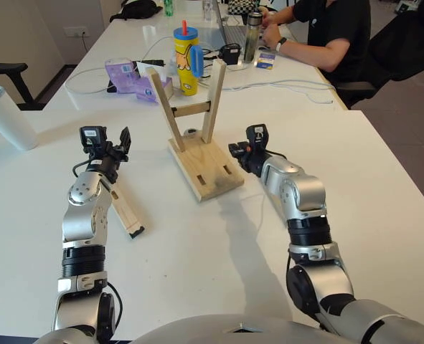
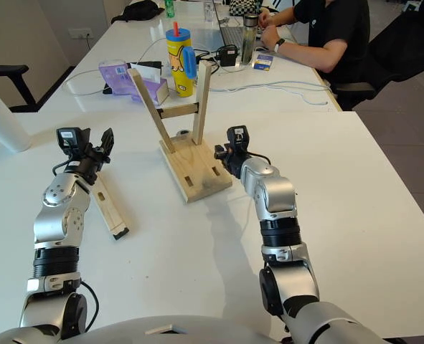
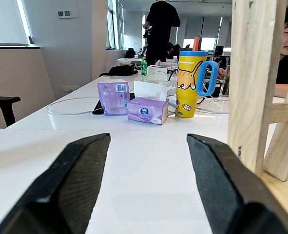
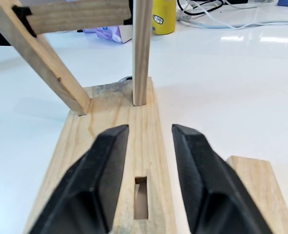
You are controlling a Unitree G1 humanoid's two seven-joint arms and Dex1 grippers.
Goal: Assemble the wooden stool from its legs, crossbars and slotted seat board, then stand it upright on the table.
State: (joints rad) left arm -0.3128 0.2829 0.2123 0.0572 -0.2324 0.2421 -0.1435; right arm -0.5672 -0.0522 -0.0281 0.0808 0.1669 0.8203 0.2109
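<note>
The slotted seat board [image 1: 206, 170] lies flat mid-table. Two legs [image 1: 166, 107] [image 1: 214, 97] stand in its far slots, joined by a crossbar [image 1: 191, 109]; the near slots [image 4: 141, 196] are bare. A loose leg [image 1: 125, 211] lies on the table to the left, by my left forearm. My left gripper [image 1: 115, 142] is open above that leg's far end, its fingers [image 3: 73, 180] spread with nothing between them. My right gripper [image 1: 237, 152] is open at the board's right edge, with its fingers [image 4: 105, 170] low over the board. Another wooden piece [image 4: 253, 190] lies beside the board.
A yellow tumbler [image 1: 186, 61], purple tissue packs [image 1: 129, 75] and cables sit behind the stool. A white bottle [image 1: 7, 118] stands at the far left. A person sits at the table's far right end. Bare tabletop [image 1: 197, 244] spreads in front.
</note>
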